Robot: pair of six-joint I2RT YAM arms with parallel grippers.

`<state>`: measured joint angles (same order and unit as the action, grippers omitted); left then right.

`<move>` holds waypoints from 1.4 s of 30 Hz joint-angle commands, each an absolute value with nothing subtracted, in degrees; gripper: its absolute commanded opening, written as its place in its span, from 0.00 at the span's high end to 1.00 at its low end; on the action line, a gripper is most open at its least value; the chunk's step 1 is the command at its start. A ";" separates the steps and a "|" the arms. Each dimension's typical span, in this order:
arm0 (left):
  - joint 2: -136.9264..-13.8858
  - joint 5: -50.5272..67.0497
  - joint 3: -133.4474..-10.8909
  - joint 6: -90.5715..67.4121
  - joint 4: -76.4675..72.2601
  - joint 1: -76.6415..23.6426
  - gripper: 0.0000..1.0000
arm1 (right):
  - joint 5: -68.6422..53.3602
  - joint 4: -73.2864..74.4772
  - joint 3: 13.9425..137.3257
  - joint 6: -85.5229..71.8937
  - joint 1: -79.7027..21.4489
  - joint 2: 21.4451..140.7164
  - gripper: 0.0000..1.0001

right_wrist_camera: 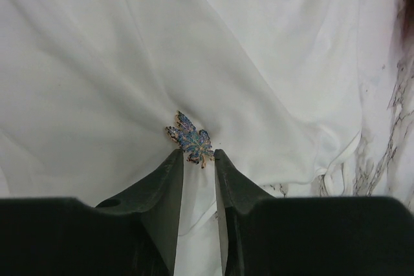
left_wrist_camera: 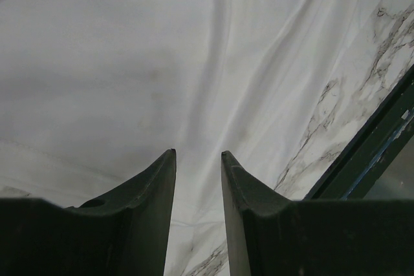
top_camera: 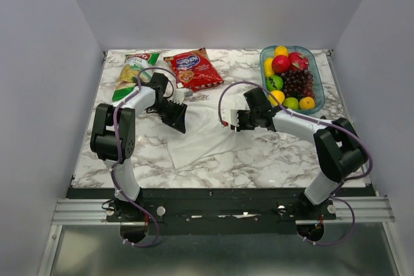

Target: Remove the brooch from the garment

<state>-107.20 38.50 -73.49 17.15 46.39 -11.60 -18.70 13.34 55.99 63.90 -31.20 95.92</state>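
Looking down the right wrist view, the brooch (right_wrist_camera: 189, 140) is found dead ahead of the right gripper (right_wrist_camera: 197, 153), right at the fingertips (right_wrist_camera: 171, 163) and pinned into the white garment (right_wrist_camera: 97, 63). So basically 0 reach is left to cover. It's a small bluish leaf-like piece, and its long axis is laid slantwise across the gap. The far end is pointed away and toward the left finger, and the near end is tucked down between the 2 tips. Most of its body is seen just beyond the left tip, so it's sat a touch off-centre to that side.

The right jaws are held a narrow slot apart, with cloth seen through the slot. Whether the brooch's near edge is already nipped or only touched can't be told from this angle, tbh.

The left gripper (left_wrist_camera: 197, 153) is parked over a plain stretch of the same garment. Its 2 fingers are apart with nothing seen clamped between them, and no brooch is seen ahead of it. So the right arm is judged the nearer of the 2 by far. The coming move is reckoned to be a squeeze across that slanted axis, then a pull straight back along the fingers.
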 commanded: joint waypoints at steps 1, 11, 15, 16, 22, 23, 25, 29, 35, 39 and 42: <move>-107.58 40.52 -74.35 16.96 46.49 -11.51 0.58 | -18.19 13.71 58.09 63.19 -31.64 96.85 0.67; -107.84 40.78 -74.71 16.61 46.41 -11.51 0.57 | -18.45 14.76 59.50 63.72 -31.64 98.88 0.67; -107.75 41.04 -74.71 16.52 46.23 -11.60 0.58 | -19.16 14.94 60.03 63.98 -31.64 99.23 0.66; -107.84 40.96 -74.71 16.52 46.14 -11.60 0.57 | -19.25 15.03 60.38 63.98 -31.64 99.40 0.66; -108.28 41.39 -75.06 16.35 46.05 -11.86 0.58 | -21.62 18.54 62.49 64.16 -31.64 101.16 0.67; -108.37 41.66 -75.15 16.35 45.97 -11.95 0.58 | -22.58 19.94 63.36 64.16 -31.64 101.34 0.71; -108.72 42.27 -75.67 16.35 45.97 -12.13 0.57 | -23.46 21.44 64.24 63.99 -31.64 102.13 0.79; -109.07 44.73 -76.64 16.17 45.62 -12.57 0.58 | -25.66 27.23 68.19 61.71 -31.64 103.80 0.88; -107.23 46.49 -75.24 15.56 42.46 -12.57 0.58 | -27.15 34.00 73.21 56.09 -31.64 104.42 0.92; -104.51 47.81 -71.29 14.68 37.72 -12.74 0.58 | -24.71 40.33 77.42 50.81 -31.64 105.38 0.91; -101.70 49.74 -66.82 12.93 31.13 -13.09 0.58 | -22.68 46.57 81.73 47.12 -31.73 106.70 0.93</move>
<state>-106.54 45.30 -71.81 15.03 39.55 -12.43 -24.38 36.12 76.51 53.89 -31.20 104.75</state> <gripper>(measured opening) 0.419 0.090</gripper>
